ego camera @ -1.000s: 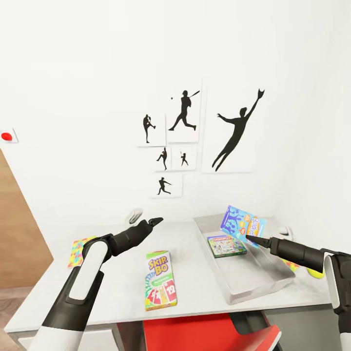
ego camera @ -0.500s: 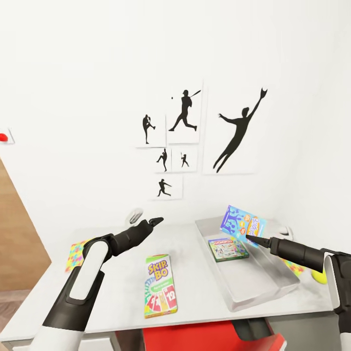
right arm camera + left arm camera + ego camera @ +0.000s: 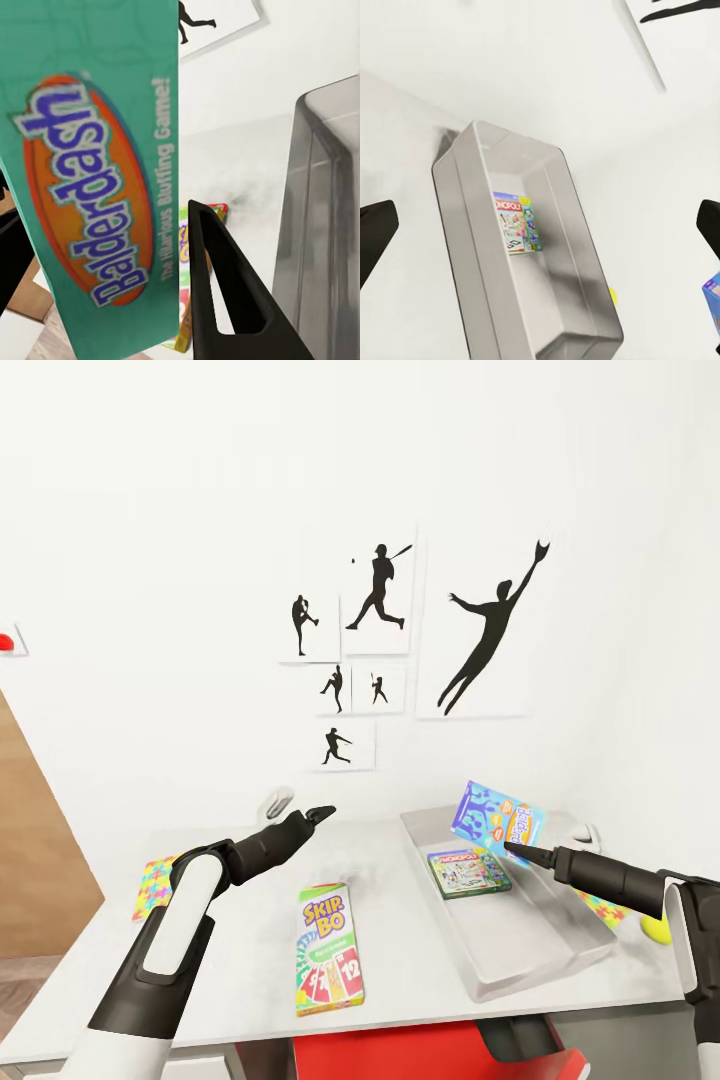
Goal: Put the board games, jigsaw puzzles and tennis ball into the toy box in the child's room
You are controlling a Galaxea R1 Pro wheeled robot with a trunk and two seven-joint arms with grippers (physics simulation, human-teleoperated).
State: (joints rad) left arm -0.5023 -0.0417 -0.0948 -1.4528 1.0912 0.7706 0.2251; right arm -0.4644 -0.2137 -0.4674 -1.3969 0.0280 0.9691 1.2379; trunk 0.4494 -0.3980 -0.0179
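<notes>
Head view shows the right end effector (image 3: 520, 852) closed on the Balderdash board game (image 3: 497, 819), which it holds tilted in the air above the far-right part of the toy box (image 3: 540, 945). The box's blue face is turned toward the camera. In the right wrist view the same game (image 3: 97, 187) shows its teal cover with the title on an orange oval, and one black finger (image 3: 225, 292) lies against its edge.

The toy box is a clear grey bin standing on the right half of the white surface (image 3: 240, 950). A Monopoly board game (image 3: 468, 873) lies flat on its floor toward the far end; the left wrist view looks down into the bin (image 3: 472, 247) and shows that game (image 3: 516, 223) inside.

The left end effector (image 3: 318, 815) hovers above the middle of the surface with nothing in it; its fingers are spread wide, the tips at opposite edges of the left wrist view.

A Skip-Bo board game (image 3: 328, 947) lies flat on the surface, near the front edge, between the two arms and well apart from the toy box. One jigsaw puzzle (image 3: 155, 881) sits at the far left of the surface, partly behind the left arm. Another jigsaw puzzle (image 3: 600, 907) shows just right of the toy box, behind the right arm, with the yellow tennis ball (image 3: 655, 929) near it.

Black baseball silhouettes (image 3: 375, 630) hang on the white wall behind.
</notes>
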